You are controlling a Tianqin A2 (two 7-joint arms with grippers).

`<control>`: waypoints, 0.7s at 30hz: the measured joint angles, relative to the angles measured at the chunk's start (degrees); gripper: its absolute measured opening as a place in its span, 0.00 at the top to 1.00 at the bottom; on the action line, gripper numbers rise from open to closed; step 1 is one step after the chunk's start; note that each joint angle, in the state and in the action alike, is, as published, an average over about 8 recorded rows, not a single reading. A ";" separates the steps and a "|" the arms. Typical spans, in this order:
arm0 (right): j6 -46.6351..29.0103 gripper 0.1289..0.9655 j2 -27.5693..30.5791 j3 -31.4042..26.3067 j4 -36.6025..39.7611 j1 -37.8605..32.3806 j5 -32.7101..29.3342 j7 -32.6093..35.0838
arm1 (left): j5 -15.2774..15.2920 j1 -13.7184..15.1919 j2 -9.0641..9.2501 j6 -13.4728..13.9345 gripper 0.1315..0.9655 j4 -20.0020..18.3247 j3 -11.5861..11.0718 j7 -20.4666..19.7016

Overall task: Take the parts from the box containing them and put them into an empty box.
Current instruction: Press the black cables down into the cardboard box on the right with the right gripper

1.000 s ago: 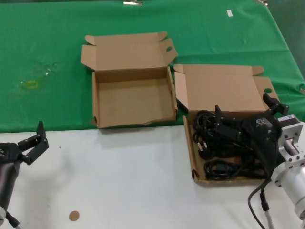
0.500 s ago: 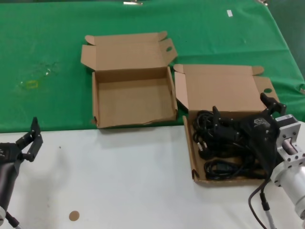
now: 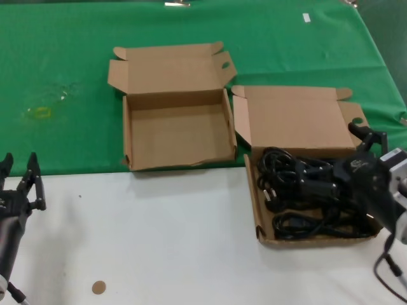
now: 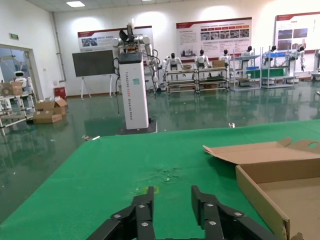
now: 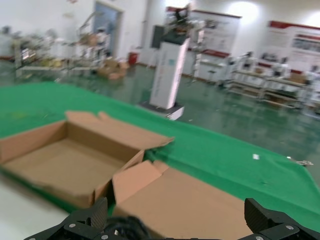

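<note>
Head view. Your right gripper (image 3: 356,162) hung over the right end of the long cardboard box (image 3: 252,190), directly above the tangled black power cords (image 3: 299,190) that filled its base. In the right wrist view its two fingertips (image 5: 87,220) stood far apart at the frame's lower corners, so the jaws were spread wide and held nothing.

The squarish empty box (image 3: 127,136) sat on the green cloth (image 3: 63,63) just beside the long box, to your left, its base bare and its front edge wrinkled. Your left gripper (image 3: 19,184) was parked low over the white counter (image 3: 159,241) at your left, jaws slightly parted, well apart from both boxes.

Risks, judged from this layout:
- The cords looped through one another; a pinch on one strand could have dragged several out, or tugged the light box along the counter.
- A trailing plug could have snagged the raised lid flap between the boxes during the crossing.
- A pinch on a loose loop rather than a plug could have slipped and dropped the cord short of the empty box.
</note>
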State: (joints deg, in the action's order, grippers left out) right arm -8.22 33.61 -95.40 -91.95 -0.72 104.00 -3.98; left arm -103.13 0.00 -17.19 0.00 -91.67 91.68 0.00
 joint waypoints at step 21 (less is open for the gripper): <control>-24.73 0.00 10.70 4.89 11.59 -3.37 3.25 12.08 | 0.00 0.00 0.00 0.00 0.96 0.00 0.00 0.00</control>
State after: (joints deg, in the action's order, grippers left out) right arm -32.95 44.31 -90.51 -80.37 -4.09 107.24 8.10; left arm -103.12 0.00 -17.19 0.00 -91.67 91.68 0.00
